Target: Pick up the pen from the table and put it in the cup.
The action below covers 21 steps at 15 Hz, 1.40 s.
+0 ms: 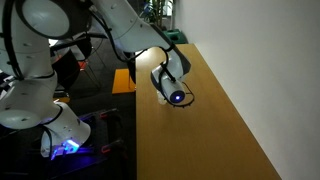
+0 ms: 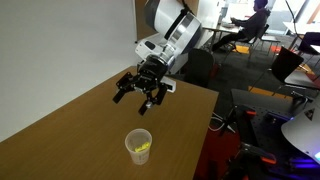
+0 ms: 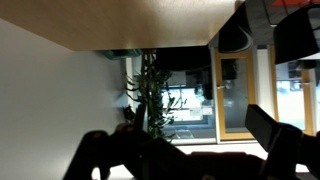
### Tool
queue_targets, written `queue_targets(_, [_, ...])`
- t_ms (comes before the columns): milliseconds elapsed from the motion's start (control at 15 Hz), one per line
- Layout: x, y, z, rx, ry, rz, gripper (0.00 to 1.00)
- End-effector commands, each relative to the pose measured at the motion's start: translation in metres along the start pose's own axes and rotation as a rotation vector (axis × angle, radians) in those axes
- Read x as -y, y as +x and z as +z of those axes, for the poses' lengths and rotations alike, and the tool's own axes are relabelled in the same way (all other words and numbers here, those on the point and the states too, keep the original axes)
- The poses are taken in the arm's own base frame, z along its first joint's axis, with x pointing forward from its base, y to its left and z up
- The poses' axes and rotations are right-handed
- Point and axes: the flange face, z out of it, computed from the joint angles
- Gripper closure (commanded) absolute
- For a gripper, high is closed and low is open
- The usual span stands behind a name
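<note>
The white cup (image 2: 138,147) stands on the light-brown table (image 2: 60,140) near its front edge. The yellow-green pen (image 2: 141,150) is inside the cup, leaning against its wall. My gripper (image 2: 137,97) hovers above the table, behind and above the cup, open and empty. In an exterior view the gripper (image 1: 172,94) hangs over the table (image 1: 205,130); the cup is partly visible there. The wrist view is upside down: the table (image 3: 120,20) is at the top, and the dark fingers (image 3: 185,150) are spread with nothing between them.
A white wall (image 2: 50,40) runs along the table's far side. The table edge drops off beside the cup. The robot base with a blue light (image 1: 65,145) and an orange floor patch are off the table. Office chairs (image 2: 285,65) and a seated person (image 2: 258,15) are farther back.
</note>
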Motion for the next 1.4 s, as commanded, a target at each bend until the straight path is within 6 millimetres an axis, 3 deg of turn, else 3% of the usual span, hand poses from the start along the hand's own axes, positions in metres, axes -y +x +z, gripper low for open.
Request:
queue_targets(0, [0.020, 0.029, -0.024, 0.049, -0.186, 0.055, 0.00])
queue_targets(400, [0.026, 0.056, -0.058, 0.189, -0.458, 0.194, 0.00])
queue_targets(733, [0.034, 0.072, -0.079, 0.322, -0.597, 0.419, 0.00])
queue_targets(1133, [0.057, 0.040, -0.073, 0.422, -0.569, 0.740, 0.00])
queue_targets(1333, [0.061, 0.043, -0.073, 0.457, -0.553, 0.847, 0.00])
